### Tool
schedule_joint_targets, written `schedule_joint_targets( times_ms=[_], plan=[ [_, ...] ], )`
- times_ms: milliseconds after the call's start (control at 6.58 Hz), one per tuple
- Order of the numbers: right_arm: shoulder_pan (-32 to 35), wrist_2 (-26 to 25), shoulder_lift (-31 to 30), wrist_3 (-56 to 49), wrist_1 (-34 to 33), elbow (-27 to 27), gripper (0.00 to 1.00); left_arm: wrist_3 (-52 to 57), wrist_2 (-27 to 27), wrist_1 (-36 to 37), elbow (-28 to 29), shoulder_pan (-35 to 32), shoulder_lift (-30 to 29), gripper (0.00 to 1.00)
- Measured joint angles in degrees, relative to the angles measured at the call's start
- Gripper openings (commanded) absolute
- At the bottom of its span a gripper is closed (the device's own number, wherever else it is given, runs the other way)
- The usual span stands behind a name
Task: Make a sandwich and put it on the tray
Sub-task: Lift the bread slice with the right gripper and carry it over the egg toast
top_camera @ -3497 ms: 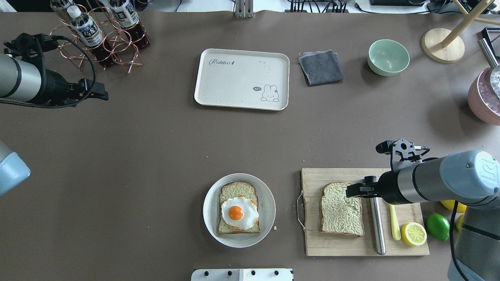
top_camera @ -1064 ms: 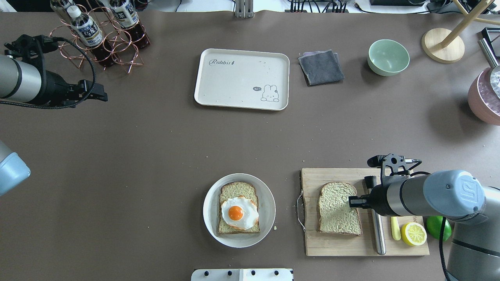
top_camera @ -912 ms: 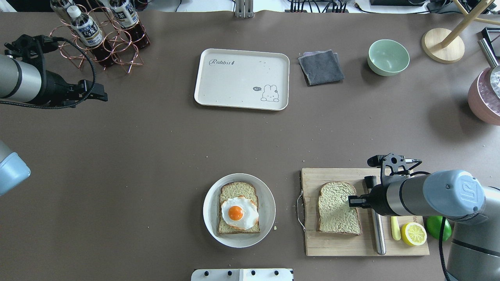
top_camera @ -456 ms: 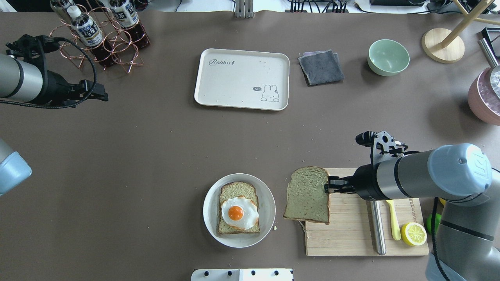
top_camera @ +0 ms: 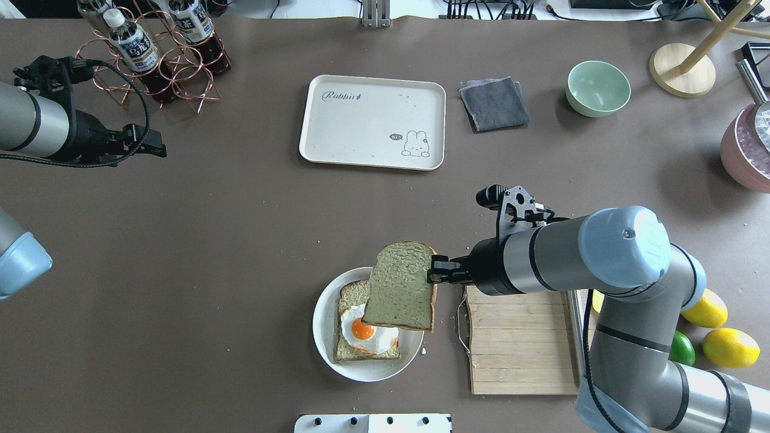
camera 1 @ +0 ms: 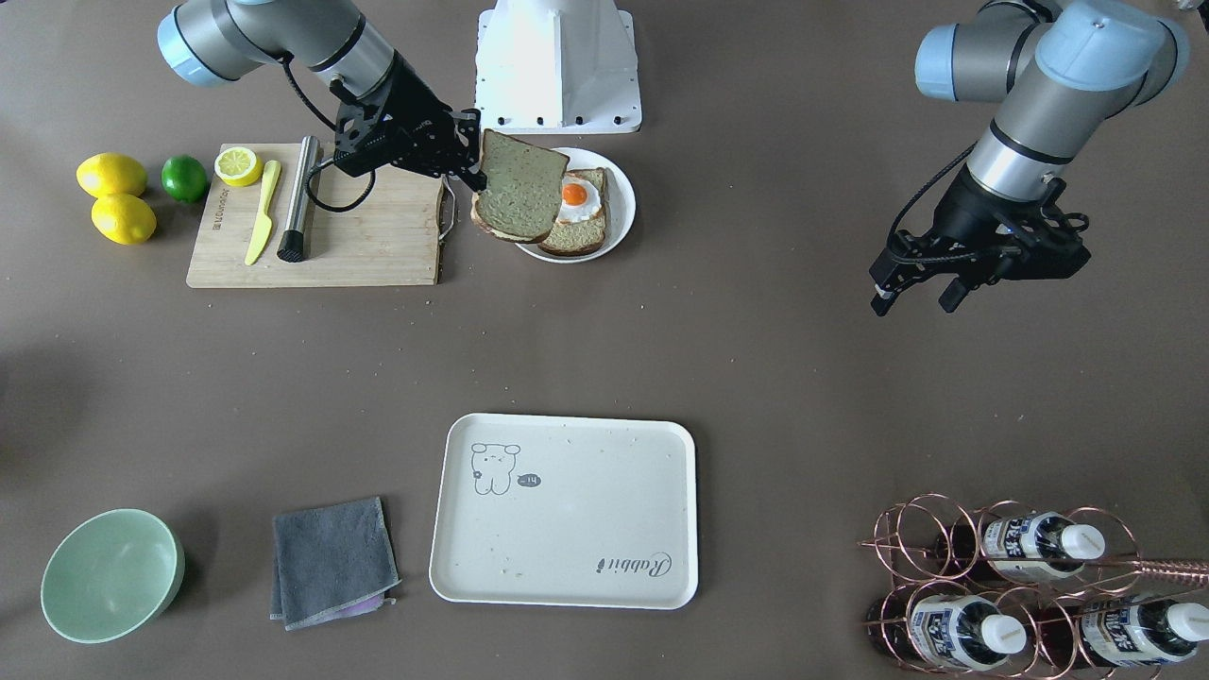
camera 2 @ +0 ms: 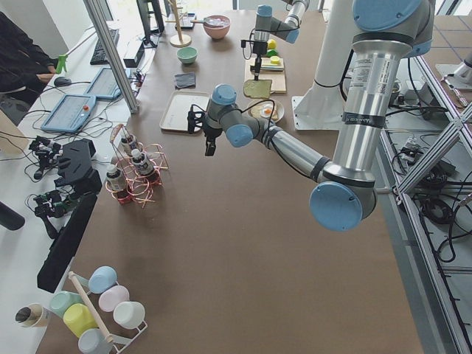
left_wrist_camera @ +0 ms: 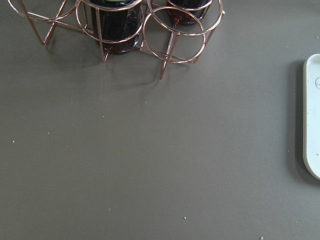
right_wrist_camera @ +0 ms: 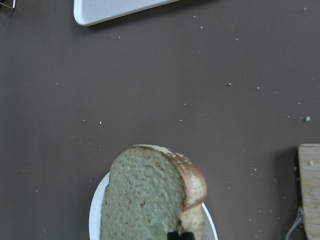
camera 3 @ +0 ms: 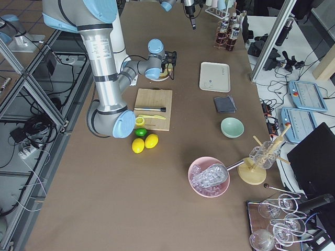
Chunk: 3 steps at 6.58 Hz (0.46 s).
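Observation:
My right gripper [top_camera: 433,276] is shut on the edge of a bread slice [top_camera: 400,285] and holds it tilted in the air, partly over the round white plate [top_camera: 320,313]. On the plate lies the other bread slice [top_camera: 352,293] with the fried egg [top_camera: 367,331] on top. In the right wrist view the held slice [right_wrist_camera: 145,200] hangs over the plate's rim [right_wrist_camera: 95,215]. The cream tray [top_camera: 373,120] sits bare at the far middle of the table. My left gripper [top_camera: 153,144] is open and holds nothing at the far left, near the bottle rack.
The bamboo cutting board [top_camera: 517,337] lies right of the plate, with a steel rod [camera 1: 297,198], a yellow knife and a lemon half on it. Lemons and a lime lie beside it. A grey cloth [top_camera: 494,103], green bowl [top_camera: 597,88] and bottle rack [top_camera: 156,54] stand at the far side.
My right gripper closed on the bread slice on the cutting board, lifted it and carried it left until it hangs over the plate. The left arm has barely moved.

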Motion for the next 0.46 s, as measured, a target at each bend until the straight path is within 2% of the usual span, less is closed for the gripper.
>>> schedule_joint_targets(
  times_ms=[456],
  plan=[
    [-7.46, -7.91, 2.14, 0.11, -0.04, -2.43, 0.0, 0.0, 0.0, -0.01, 0.19, -0.08, 0.1, 0.97]
  ],
)
